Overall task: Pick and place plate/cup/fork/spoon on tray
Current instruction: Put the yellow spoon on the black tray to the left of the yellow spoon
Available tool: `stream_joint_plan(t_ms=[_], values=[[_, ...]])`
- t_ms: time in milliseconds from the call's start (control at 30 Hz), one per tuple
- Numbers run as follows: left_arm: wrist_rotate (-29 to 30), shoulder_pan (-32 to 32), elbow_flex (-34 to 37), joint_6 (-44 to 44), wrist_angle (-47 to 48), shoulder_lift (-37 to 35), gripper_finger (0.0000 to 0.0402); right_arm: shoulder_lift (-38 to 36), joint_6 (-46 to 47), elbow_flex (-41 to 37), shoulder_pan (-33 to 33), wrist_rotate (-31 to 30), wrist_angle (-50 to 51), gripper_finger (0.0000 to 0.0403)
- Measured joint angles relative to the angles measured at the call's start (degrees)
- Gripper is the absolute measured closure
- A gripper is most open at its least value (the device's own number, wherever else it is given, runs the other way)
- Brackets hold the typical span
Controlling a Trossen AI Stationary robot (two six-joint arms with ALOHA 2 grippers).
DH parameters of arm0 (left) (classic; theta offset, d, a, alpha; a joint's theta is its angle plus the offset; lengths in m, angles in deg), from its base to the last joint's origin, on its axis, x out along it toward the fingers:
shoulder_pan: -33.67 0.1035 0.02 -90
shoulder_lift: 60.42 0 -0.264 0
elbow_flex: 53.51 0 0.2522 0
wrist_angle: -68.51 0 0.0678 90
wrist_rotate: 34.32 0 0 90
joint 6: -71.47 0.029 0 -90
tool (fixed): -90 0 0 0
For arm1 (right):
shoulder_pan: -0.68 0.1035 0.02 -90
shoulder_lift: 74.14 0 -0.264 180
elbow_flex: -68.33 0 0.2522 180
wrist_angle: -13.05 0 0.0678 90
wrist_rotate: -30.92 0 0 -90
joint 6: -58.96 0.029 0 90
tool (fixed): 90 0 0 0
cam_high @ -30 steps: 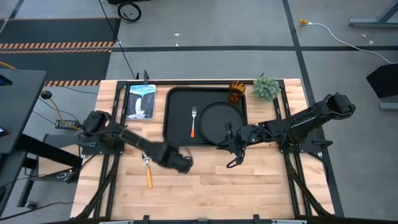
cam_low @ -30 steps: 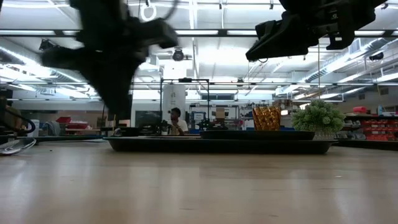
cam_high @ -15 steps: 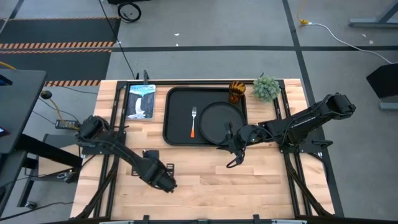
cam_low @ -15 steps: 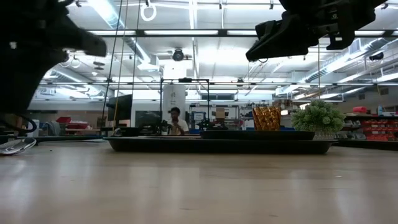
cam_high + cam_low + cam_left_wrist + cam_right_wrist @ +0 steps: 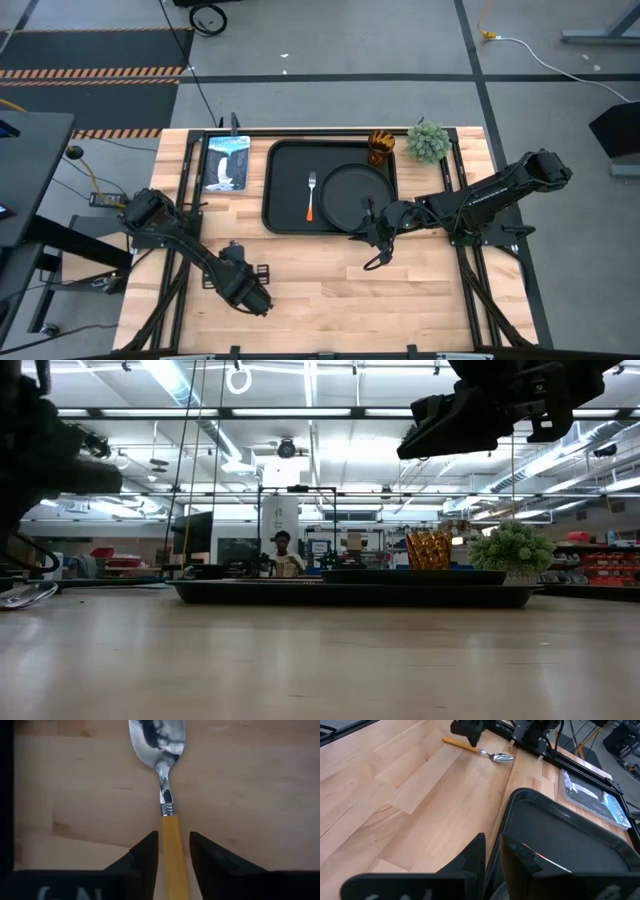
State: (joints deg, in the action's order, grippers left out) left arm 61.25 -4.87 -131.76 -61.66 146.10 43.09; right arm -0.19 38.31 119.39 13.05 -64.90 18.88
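the left tool (image 5: 173,852) sits low over the pale wooden bench (image 5: 400,290) near its front left part, fingers spread just wide enough to straddle the yellow-orange plastic handle of the slim spoon with the silver oval bowl (image 5: 168,810); the handle runs straight between the two dark fingers with a sliver of bench showing on either side, so the tool looks lined up to close on it but is not gripping yet. the spoon lies flat on the bench, well apart from the large black rectangular tray (image 5: 285,175), bowl pointing away from the tool. the round flat black plate (image 5: 355,195) and the orange-handled fork (image 5: 310,197) already lie on the tray, and the small translucent amber cup (image 5: 381,146) stands at the tray's far right corner, so the spoon seems the last piece. the right tool (image 5: 377,240) waits by the tray's near right corner, fingers slightly apart, holding nothing.
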Motion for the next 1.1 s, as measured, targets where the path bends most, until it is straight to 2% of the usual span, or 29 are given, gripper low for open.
stream_joint_plan(t_ms=[200,333,500,800,933,1100], values=[[0.1,0.0,5.3,-0.3,-8.3,0.0,0.0247,0.0,0.0,0.0,0.0,0.0,0.0,0.0339],[0.5,0.0,8.2,-0.5,-12.3,-0.4,0.0244,0.0,0.0,0.0,0.0,0.0,0.0,0.0339],[0.2,0.5,8.5,-0.1,-13.3,-0.5,0.0267,0.0,0.0,0.0,0.0,0.0,-0.1,0.0339],[1.5,0.0,8.4,4.3,-13.8,-0.5,0.0343,0.0,0.0,0.0,0.0,0.0,0.0,0.0339],[1.7,0.0,8.4,4.1,-13.6,-0.4,0.0346,0.0,0.0,0.0,0.0,0.0,0.0,0.0339],[4.8,-0.4,8.3,3.2,-13.6,-0.6,0.0332,0.0,0.0,0.0,0.0,0.0,0.0,0.0339]])
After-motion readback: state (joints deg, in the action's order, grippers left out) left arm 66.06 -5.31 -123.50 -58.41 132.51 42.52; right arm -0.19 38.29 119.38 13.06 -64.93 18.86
